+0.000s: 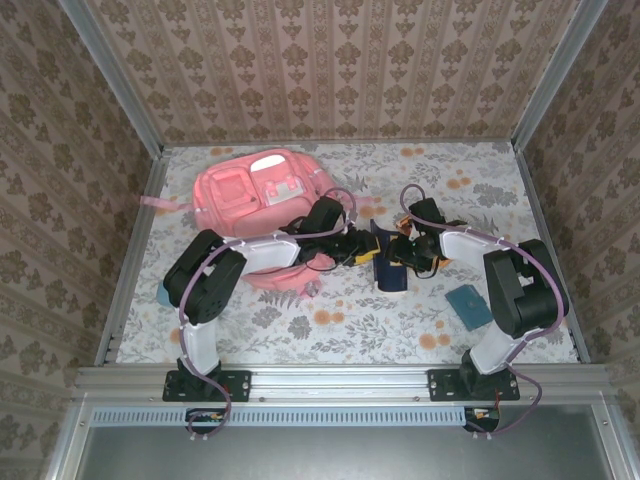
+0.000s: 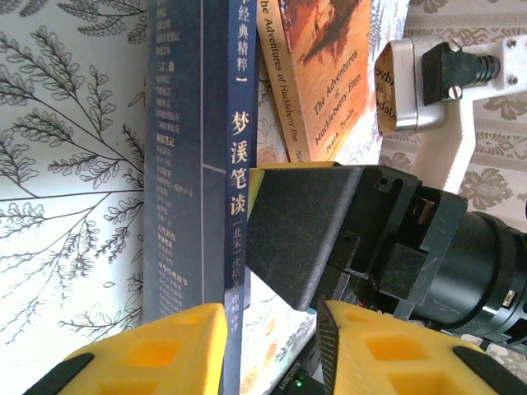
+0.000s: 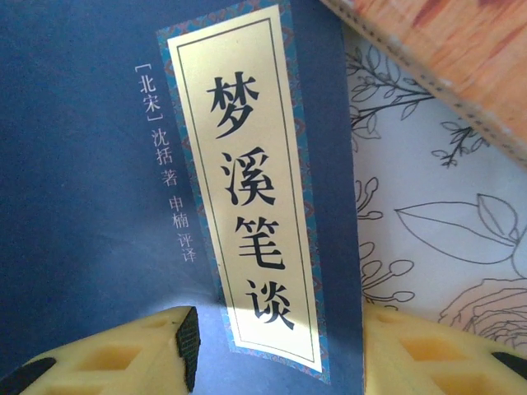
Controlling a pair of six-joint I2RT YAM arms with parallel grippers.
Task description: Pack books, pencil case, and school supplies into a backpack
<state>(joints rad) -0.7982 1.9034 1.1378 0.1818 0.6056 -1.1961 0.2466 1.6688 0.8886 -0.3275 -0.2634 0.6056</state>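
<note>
Navy blue book (image 2: 216,164), apparently on edge at the middle of the table (image 1: 330,320), just right of the pink backpack (image 1: 245,190); its spine faces the left gripper (image 2: 268,319), its long axis runs straight away from it, and an orange-brown book (image 2: 329,58) leans behind. Left gripper: fingers spread, spine between them with cloth showing alongside, so not pinched; the nearer to the backpack. Right gripper (image 3: 280,321): fingers spread over the front cover, contact not discernible.

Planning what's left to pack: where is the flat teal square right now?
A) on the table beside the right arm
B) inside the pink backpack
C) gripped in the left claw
A: in the top view the flat teal square lies on the table, close beside the right arm.
</note>
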